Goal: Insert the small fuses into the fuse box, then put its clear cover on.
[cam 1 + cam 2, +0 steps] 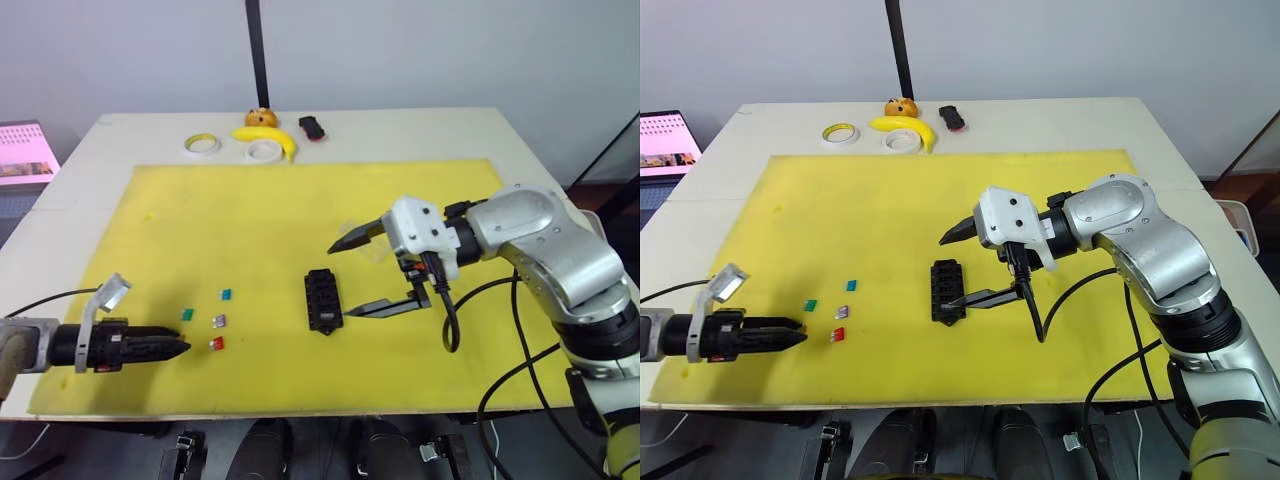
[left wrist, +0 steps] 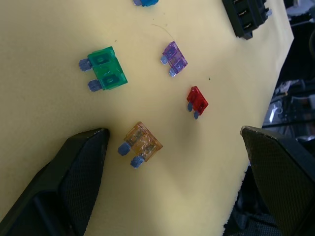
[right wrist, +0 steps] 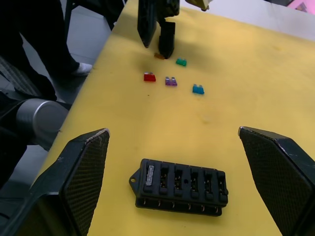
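The fuse box (image 3: 180, 187) is lying flat on the yellow mat (image 1: 250, 220) near its middle, a black block with one row of slots and a small tab at its end; one slot at the end is holding a grey fuse (image 3: 149, 175), as the right wrist view is showing. To the robot's left of it the loose fuses are sitting apart from one another on the mat: a blue one (image 1: 226, 295), a green one (image 2: 107, 74), a purple one (image 2: 175, 57), a red one (image 2: 198, 100) and an amber one (image 2: 142, 144). The left gripper (image 2: 172, 147) is hovering low over the mat with its fingers spread wide, the amber fuse lying between them and touching neither. The right gripper (image 1: 358, 275) is hanging wide open just beside the box, holding nothing. The left wrist view is revealing the fuses' metal blades, which the head views are leaving too small to make out. At the far edge of the table (image 1: 420, 130) two tape rolls (image 1: 202, 145), a banana (image 1: 268, 138) and a small black-and-red object (image 1: 313, 128) are resting.
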